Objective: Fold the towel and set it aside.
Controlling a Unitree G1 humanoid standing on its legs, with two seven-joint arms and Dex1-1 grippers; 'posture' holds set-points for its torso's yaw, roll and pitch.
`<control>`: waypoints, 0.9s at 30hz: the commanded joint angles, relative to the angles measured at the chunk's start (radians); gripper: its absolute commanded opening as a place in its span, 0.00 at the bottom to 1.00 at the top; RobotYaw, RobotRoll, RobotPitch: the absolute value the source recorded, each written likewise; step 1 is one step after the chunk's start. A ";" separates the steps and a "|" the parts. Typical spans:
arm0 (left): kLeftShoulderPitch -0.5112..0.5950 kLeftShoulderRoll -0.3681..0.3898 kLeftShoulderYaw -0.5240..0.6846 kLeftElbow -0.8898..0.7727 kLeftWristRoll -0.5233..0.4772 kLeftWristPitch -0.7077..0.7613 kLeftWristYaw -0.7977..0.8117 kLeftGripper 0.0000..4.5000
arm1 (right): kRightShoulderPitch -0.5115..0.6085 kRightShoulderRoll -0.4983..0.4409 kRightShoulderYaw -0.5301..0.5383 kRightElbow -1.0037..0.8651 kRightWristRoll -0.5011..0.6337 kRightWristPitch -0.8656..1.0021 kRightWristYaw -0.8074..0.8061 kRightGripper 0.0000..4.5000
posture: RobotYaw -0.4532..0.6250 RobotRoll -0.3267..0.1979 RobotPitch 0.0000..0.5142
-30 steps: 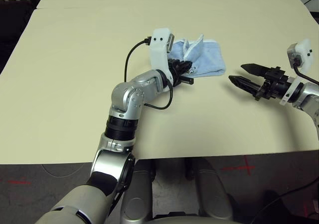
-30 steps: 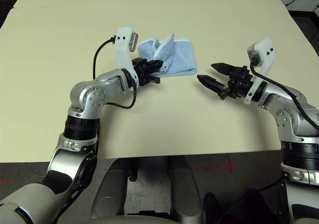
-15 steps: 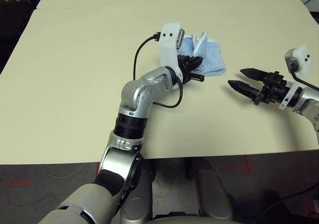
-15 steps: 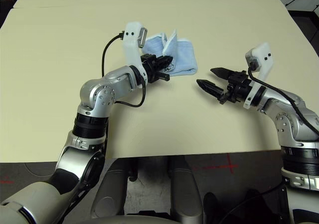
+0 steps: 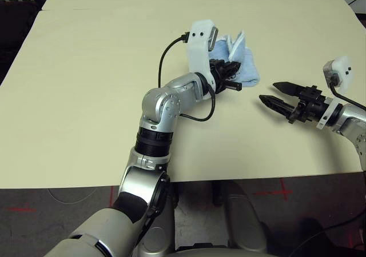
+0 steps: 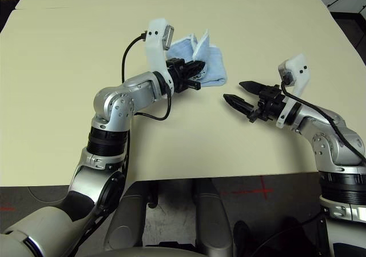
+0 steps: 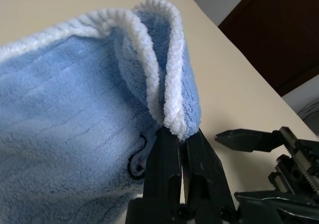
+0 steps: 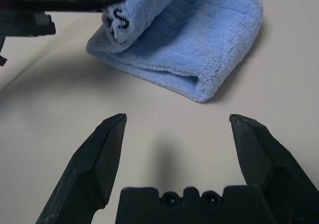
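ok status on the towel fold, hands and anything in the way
Left hand shut on the towel's white edge, lifting that corner. Right hand open, off the towel. Towel bunched, partly folded on the table. Nothing in the way.

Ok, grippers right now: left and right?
Left gripper: shut on the towel edge.
Right gripper: open, holding nothing.

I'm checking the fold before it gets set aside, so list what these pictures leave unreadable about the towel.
- Light-blue terry towel, eye views: its near-left part sits behind the left gripper, whose jaws are shut on the white-stitched edge.
- Dark embroidered motif, left wrist view: partly covered by the gripper's finger; in the right wrist view it is cut by a fold.
- Right gripper, jaws open, hides nothing.
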 commanded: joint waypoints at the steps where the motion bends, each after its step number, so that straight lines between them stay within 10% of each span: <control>1: -0.009 -0.035 -0.012 0.006 -0.010 0.012 -0.010 0.01 | 0.023 0.004 0.002 -0.030 0.008 0.004 -0.005 1.00 | 0.31 0.62 0.65; 23: 0.097 -0.045 -0.100 0.100 0.065 -0.046 -0.035 0.01 | 0.046 0.004 -0.004 -0.080 0.033 0.027 -0.030 1.00 | 0.29 0.62 0.64; 27: 0.097 -0.045 -0.085 0.108 0.075 -0.052 -0.025 0.25 | 0.047 0.007 -0.001 -0.082 0.035 0.026 -0.034 1.00 | 0.29 0.62 0.64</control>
